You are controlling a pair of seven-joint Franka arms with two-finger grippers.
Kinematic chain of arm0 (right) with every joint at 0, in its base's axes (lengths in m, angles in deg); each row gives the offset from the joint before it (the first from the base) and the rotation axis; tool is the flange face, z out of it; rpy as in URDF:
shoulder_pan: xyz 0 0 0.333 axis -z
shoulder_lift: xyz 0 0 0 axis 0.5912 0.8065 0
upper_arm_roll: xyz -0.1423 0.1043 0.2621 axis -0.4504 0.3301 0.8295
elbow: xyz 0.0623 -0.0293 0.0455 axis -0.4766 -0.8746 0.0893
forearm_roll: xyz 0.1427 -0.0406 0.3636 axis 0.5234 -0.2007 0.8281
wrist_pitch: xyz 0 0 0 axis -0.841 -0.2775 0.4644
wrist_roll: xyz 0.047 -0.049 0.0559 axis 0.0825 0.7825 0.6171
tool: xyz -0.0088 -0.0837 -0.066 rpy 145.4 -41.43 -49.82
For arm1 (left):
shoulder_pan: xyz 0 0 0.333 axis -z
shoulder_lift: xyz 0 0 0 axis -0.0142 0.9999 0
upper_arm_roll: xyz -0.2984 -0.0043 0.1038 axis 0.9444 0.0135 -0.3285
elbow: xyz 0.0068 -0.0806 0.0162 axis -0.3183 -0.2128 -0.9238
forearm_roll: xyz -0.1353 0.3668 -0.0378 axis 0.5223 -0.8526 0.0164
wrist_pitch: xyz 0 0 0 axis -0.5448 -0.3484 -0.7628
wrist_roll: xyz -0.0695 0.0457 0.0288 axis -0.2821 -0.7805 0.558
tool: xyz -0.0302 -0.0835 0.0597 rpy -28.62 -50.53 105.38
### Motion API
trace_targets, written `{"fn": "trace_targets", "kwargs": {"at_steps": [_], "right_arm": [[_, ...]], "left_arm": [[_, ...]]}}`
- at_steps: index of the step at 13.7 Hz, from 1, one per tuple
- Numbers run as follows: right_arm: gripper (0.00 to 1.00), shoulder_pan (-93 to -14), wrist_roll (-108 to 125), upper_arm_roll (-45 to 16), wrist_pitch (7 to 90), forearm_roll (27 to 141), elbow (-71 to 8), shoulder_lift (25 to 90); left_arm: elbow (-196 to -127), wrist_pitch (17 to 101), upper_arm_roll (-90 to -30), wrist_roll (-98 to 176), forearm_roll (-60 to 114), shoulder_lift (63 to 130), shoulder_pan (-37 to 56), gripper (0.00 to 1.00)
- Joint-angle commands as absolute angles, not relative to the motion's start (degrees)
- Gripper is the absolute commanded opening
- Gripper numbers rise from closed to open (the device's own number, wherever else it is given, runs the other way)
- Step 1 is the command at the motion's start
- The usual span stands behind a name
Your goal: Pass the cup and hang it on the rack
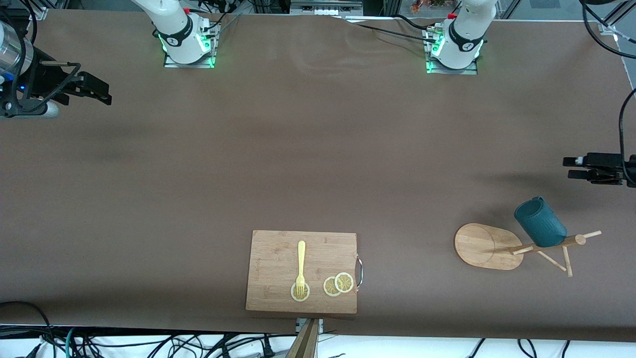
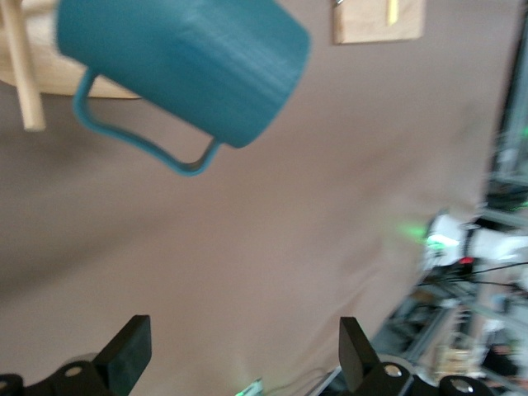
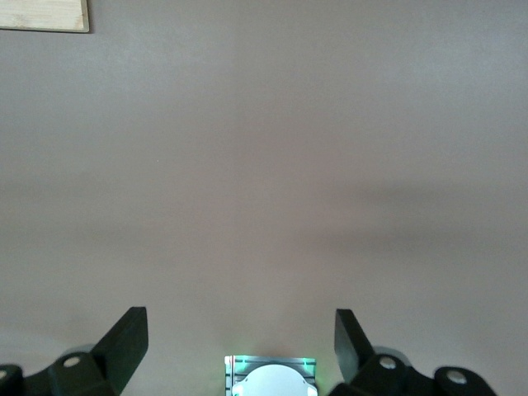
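The dark teal ribbed cup (image 1: 540,222) hangs on a peg of the light wooden rack (image 1: 484,246), near the left arm's end of the table. In the left wrist view the cup (image 2: 181,70) shows with its loop handle free, beside a rack peg (image 2: 21,74). My left gripper (image 1: 570,167) is open and empty, off the cup and over bare table farther from the front camera; its fingers (image 2: 128,355) stand wide apart. My right gripper (image 1: 104,92) is open and empty over the right arm's end of the table, and its fingers (image 3: 124,342) are spread.
A bamboo cutting board (image 1: 278,248) with a yellow fork (image 1: 301,266) and lemon slices (image 1: 338,284) lies near the front edge, mid-table. Its corner shows in the right wrist view (image 3: 41,15) and in the left wrist view (image 2: 363,25).
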State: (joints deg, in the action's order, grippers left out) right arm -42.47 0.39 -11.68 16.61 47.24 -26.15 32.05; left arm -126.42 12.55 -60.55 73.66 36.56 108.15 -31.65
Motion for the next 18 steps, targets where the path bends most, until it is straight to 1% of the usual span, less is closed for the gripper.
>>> {"fn": "trace_targets", "kwargs": {"at_steps": [1, 3, 6, 10, 13, 15, 16, 17, 18], "right_arm": [[1.0, -41.95, 1.47, -11.49, 16.99, 48.26, -26.77, 31.31], [1.0, -41.95, 1.47, -11.49, 16.99, 48.26, -26.77, 31.31], [1.0, -41.95, 1.47, -11.49, 16.99, 48.26, -26.86, 31.31], [1.0, -41.95, 1.47, -11.49, 16.99, 48.26, -26.77, 31.31], [1.0, -41.95, 1.47, -11.49, 16.99, 48.26, -26.86, 31.31], [1.0, -41.95, 1.47, -11.49, 16.9, 48.26, -26.86, 31.31], [1.0, -41.95, 1.47, -11.49, 16.81, 48.26, -26.86, 31.22], [1.0, -41.95, 1.47, -11.49, 16.81, 48.26, -26.95, 31.22], [1.0, -41.95, 1.47, -11.49, 16.81, 48.26, -26.95, 31.22]], "left_arm": [[-127.55, 14.85, -61.55, 69.3, 27.32, 102.4, -23.73, 1.0], [-127.64, 14.86, -61.46, 62.71, 19.67, 99.05, -16.71, 1.0], [-127.55, 15.2, -61.46, 58.82, 10.07, 96.93, -8.17, 1.0], [-127.03, 23.19, -61.9, 56.72, 5.05, 95.52, -6.22, 1.0], [-126.23, 27.93, -62.42, 45.65, 5.14, 95.61, -7.62, 1.0], [-127.02, 28.39, -62.43, 44.93, 4.61, 94.3, -7.71, 1.0], [-128.59, 28.48, -62.25, 45.1, 4.87, 92.98, -8.23, 1.0], [-132.61, 29.52, -61.73, 45.19, 5.48, 90.97, -9.72, 1.0], [-138.04, 32.67, -61.81, 44.76, 5.57, 86.95, -9.82, 1.0]]}}
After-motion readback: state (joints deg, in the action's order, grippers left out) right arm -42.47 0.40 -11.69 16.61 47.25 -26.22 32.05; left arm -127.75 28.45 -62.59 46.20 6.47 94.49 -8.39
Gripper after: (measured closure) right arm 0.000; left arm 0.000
